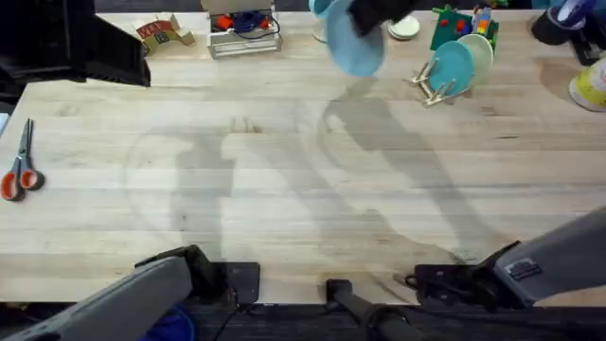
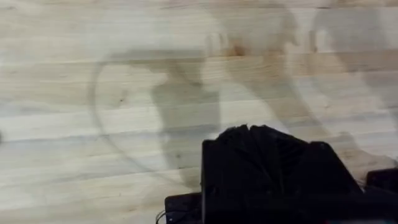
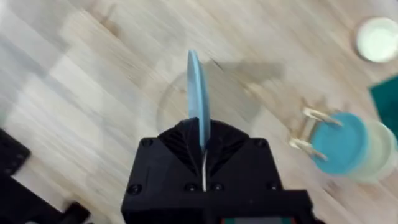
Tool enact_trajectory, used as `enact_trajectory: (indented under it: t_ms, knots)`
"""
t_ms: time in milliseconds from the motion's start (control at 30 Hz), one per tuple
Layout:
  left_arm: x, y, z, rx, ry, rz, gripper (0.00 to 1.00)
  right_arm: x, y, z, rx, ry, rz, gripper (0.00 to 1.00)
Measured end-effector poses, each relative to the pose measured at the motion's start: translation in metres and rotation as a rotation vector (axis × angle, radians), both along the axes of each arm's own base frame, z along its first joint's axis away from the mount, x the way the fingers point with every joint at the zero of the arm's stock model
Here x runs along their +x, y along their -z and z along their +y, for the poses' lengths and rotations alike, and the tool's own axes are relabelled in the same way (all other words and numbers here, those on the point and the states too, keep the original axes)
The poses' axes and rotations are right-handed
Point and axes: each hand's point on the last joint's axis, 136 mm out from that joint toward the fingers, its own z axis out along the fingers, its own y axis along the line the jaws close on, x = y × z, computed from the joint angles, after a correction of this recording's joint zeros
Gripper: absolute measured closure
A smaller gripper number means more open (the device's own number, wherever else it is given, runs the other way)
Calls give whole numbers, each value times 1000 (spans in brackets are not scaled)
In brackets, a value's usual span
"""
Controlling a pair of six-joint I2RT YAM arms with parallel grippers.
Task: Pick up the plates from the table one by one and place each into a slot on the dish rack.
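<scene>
Pale wood planks make the bench [image 1: 284, 189], and soft shadows of the arms lie across its middle. At the far side, toward the right, stands the dish rack [image 1: 431, 85], a small rack of light wood slats. Two plates already stand on edge in it: the teal plate [image 1: 453, 66] in front and the cream plate [image 1: 481, 52] just behind it, close together.

The right jaws [image 1: 365, 19] are raised over the far edge of the bench, to the left of the rack. They are closed on the rim of the light blue plate [image 1: 355, 43], which hangs below them, well above the wood and apart from the rack. In the right wrist view the blue plate [image 3: 198, 99] stands edge-on between the right jaws [image 3: 202, 146], and the rack [image 3: 308, 130] with the teal plate [image 3: 339, 140] and the cream plate [image 3: 379, 149] is seen further off to one side.

The left arm [image 1: 123, 303] is raised over the far left of the bench. In the left wrist view the left jaws [image 2: 267, 162] show as a dark block over bare wood, and I cannot tell if they are wide or narrow.

Red-handled scissors [image 1: 21, 170] lie at the left edge of the bench. A grey wire tray [image 1: 244, 38] stands at the far edge, left of the blue plate, and a small white disc [image 1: 405, 28] lies near the rack.
</scene>
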Motion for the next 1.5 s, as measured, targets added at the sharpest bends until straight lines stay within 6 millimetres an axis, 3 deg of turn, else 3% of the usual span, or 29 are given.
enact_trajectory:
  t_ms: [233, 467, 500, 633, 667, 700, 967, 1500]
  knots:
    - [-7, -3, 10, 56, -65, 1, 961, -5, -25, -57, -72, 89, -63, 970]
    - [-9, -3, 15, 77, -90, 5, 887, -9, -46, -80, -88, 128, -130, 970]
    - [-9, -3, 15, 78, -91, 5, 789, -11, -48, -83, -90, 129, -136, 970]
    - [-9, -3, 15, 78, -95, 6, 135, -21, -56, -91, -93, 130, -147, 970]
    - [-9, -3, 15, 75, -99, 6, 43, -24, -57, -93, -96, 130, -146, 970]
    - [-9, -3, 15, 76, -99, 6, 17, -26, -57, -95, -100, 128, -142, 970]
    - [-9, -3, 15, 76, -98, 6, 6, -34, -60, -112, -120, 144, -132, 970]
    - [-9, -3, 15, 76, -98, 6, 7, -43, -76, -172, -66, 273, -151, 971]
